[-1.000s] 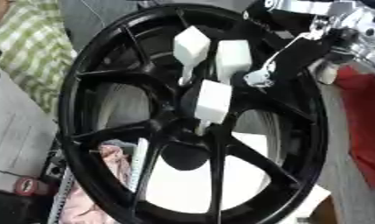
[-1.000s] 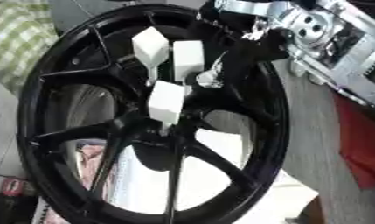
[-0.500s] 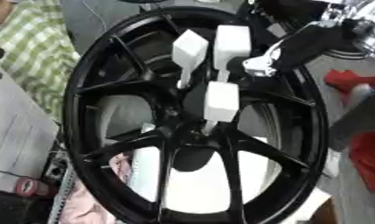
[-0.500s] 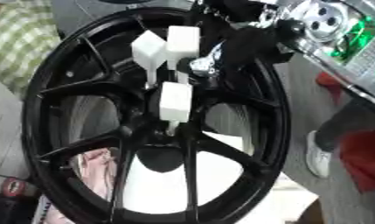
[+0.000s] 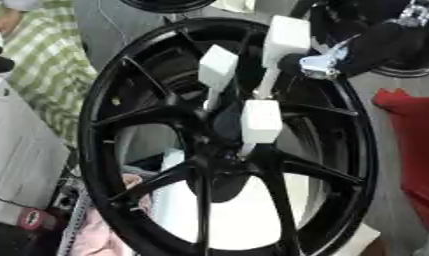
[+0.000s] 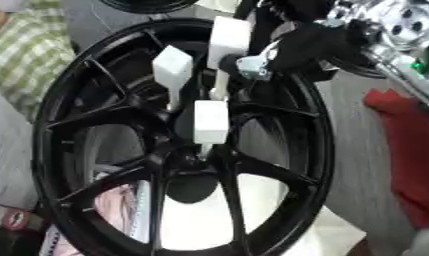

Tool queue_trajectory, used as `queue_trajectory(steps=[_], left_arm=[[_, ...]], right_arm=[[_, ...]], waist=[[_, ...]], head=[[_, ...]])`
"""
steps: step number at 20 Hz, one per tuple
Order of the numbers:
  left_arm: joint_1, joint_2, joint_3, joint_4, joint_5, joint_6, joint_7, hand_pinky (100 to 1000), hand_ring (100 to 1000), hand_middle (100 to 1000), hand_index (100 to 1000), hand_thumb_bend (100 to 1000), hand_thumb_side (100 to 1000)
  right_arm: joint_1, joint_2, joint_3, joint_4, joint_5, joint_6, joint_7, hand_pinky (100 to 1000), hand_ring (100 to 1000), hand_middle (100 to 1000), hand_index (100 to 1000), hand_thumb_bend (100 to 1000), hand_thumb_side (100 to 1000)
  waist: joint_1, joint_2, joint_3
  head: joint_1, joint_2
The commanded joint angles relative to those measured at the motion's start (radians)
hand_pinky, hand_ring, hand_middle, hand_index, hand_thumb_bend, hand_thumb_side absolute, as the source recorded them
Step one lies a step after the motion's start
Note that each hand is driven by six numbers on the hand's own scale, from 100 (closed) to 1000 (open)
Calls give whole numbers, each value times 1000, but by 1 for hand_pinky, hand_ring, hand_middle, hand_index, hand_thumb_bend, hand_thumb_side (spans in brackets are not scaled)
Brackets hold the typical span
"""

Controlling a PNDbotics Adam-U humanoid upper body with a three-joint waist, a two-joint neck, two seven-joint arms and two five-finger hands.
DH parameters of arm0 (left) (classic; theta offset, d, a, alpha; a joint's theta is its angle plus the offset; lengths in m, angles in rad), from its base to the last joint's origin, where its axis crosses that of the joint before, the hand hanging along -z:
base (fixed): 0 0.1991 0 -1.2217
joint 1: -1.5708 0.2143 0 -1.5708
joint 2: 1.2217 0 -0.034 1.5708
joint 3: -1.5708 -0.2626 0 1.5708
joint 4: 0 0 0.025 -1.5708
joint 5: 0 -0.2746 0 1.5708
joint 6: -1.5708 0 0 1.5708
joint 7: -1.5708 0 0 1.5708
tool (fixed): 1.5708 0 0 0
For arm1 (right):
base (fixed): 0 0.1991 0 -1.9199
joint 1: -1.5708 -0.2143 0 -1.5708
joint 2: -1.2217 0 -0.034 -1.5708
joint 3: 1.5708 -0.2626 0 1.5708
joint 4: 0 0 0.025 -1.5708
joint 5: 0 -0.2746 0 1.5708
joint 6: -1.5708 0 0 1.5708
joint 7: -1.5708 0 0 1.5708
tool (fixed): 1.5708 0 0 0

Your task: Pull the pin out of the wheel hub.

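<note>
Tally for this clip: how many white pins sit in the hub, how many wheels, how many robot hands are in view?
White pins in the hub: 2
Black wheels: 3
Robot hands: 1, the right hand
Total: 6

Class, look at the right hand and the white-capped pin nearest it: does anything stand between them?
Nothing visible does. The right hand holds the upper white-capped pin above the black wheel hub.
</note>
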Motion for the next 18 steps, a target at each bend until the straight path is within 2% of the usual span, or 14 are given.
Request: queue_trajectory(steps=[1, 5, 9, 16, 18], left_arm=[[-6, 18, 10, -20, 2, 0, 5, 707, 573, 544, 754, 100, 822], [-3, 18, 15, -20, 1, -1, 10, 707, 573, 544, 754, 100, 821], [3, 16, 23, -20, -2, -4, 19, 707, 572, 543, 754, 100, 819], [13, 16, 38, -20, -9, -10, 37, 707, 571, 542, 754, 100, 819], [14, 16, 41, -20, -11, -11, 40, 707, 570, 542, 754, 100, 819]], right_arm=[[28, -57, -86, -11, -47, -19, -45, 781, 613, 339, 487, 415, 160], [84, -66, -171, 40, -95, -64, -97, 788, 608, 343, 492, 405, 111], [129, -73, -258, 124, -118, -117, -151, 791, 603, 347, 494, 397, 100], [270, -112, -421, 286, -181, -216, -251, 799, 600, 357, 502, 382, 100], [317, -114, -469, 334, -192, -229, -281, 800, 603, 366, 507, 379, 100]], waist=[[10, -30, -4], [18, -29, -13], [29, -25, -29], [45, -12, -58], [48, -9, -63]], head=[[5, -17], [12, -14], [20, -6], [44, -2], [49, -3]])
